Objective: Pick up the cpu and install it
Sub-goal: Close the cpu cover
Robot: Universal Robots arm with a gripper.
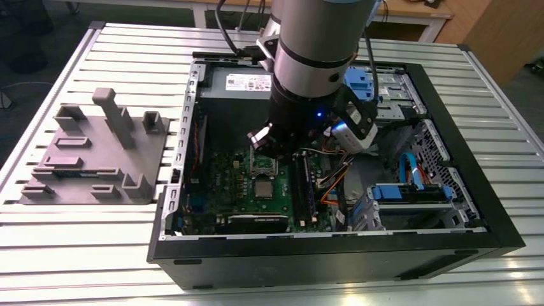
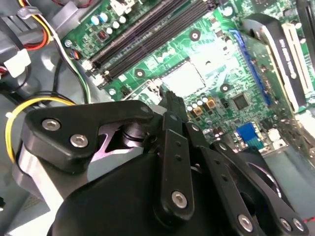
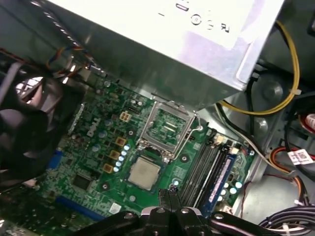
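The cpu (image 3: 144, 173) is a small silvery square lying flat in its socket on the green motherboard (image 3: 98, 147). The socket's hinged bracket (image 3: 166, 129) stands flipped open right beside it. In the first wrist view my gripper (image 3: 169, 197) hangs a little above the board, just off one edge of the cpu, with its thin black fingertips pressed together and nothing between them. The second wrist view has the gripper (image 2: 173, 104) close by the cpu (image 2: 186, 78). In the exterior view the arm (image 1: 314, 64) reaches down into the open computer case, and the cpu (image 1: 265, 189) shows below it.
The grey power supply box (image 3: 162, 44) looms over the socket. Memory slots (image 3: 209, 164) run beside the cpu, and yellow and orange cables (image 3: 290, 83) loop near the case wall. A black fan (image 3: 29, 123) sits on the other side. A grey fixture (image 1: 93, 153) stands on the slatted table.
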